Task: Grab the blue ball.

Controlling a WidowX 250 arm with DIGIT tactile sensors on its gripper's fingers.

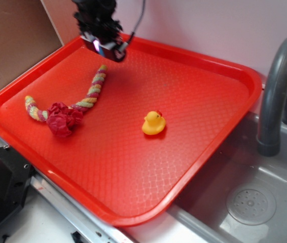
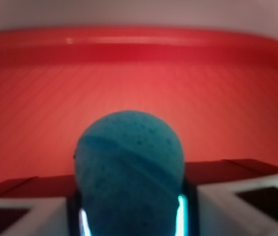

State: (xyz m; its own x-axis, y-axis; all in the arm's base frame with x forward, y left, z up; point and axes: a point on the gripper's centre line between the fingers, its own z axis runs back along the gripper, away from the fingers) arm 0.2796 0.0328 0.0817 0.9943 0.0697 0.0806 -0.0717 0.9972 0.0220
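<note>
Looking at the outside view first, a big red plastic tray (image 1: 199,152) fills most of the picture. The black robot gripper (image 1: 104,46) hangs over the tray near its far rim, at the upper left of the frame. No ball shows in this view; the gripper hides whatever it has. Below it lies a twisted rope toy in yellow, green and pink (image 1: 92,93), and a dark red wrinkly cloth lump (image 1: 62,119) sits on the rope at the left. A small yellow rubber duck (image 1: 153,123) stands alone near the middle of the tray. A grey sink (image 1: 255,202) and a grey bent tap (image 1: 274,96) are on the right.

In the wrist view, the small teal-blue round ball (image 2: 129,167) fills the bottom middle of the frame. It sits between the two pads, which press against its left and right sides, so the gripper looks clenched on the ball. Red tray floor and the far rim lie behind it.

The grab looks done or nearly done. I think the next move is to hold tight and lift straight up, slowly, so the round ball does not slip out.
</note>
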